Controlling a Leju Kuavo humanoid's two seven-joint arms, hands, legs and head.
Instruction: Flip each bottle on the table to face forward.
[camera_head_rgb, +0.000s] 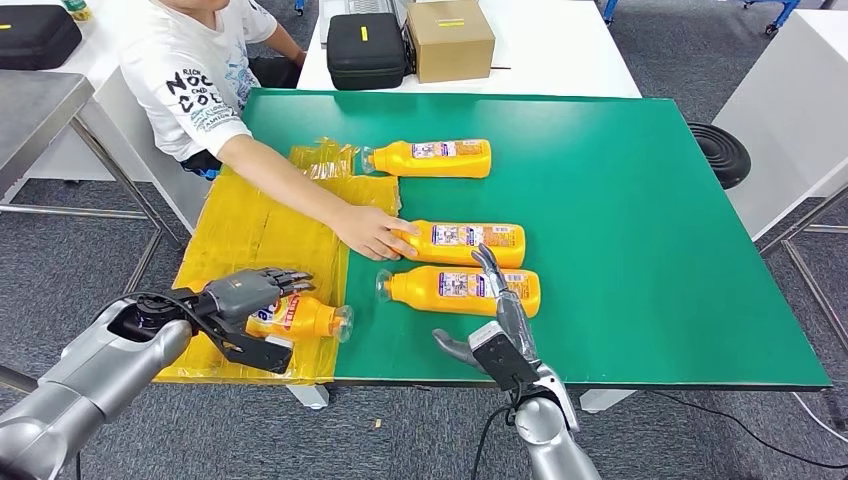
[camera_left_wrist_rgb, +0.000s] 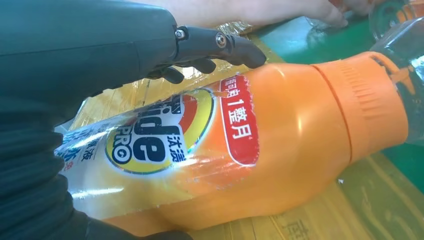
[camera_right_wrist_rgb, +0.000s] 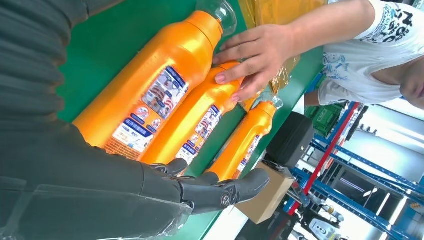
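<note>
An orange detergent bottle (camera_head_rgb: 300, 317) is gripped in the left hand (camera_head_rgb: 248, 300) over yellow plastic sheeting (camera_head_rgb: 250, 240) at the green table's (camera_head_rgb: 620, 200) left edge, its front label turned up and clear cap pointing right. The right hand (camera_head_rgb: 500, 325) is held open, fingers extended over the nearest bottle (camera_head_rgb: 460, 288) of three lying on the green surface with back labels showing. The middle bottle (camera_head_rgb: 465, 242) is touched by a person's hand (camera_head_rgb: 372, 230); the far bottle (camera_head_rgb: 432, 158) lies beyond. A black case (camera_head_rgb: 365, 50) and cardboard box (camera_head_rgb: 450, 38) are seen on a white table behind.
</note>
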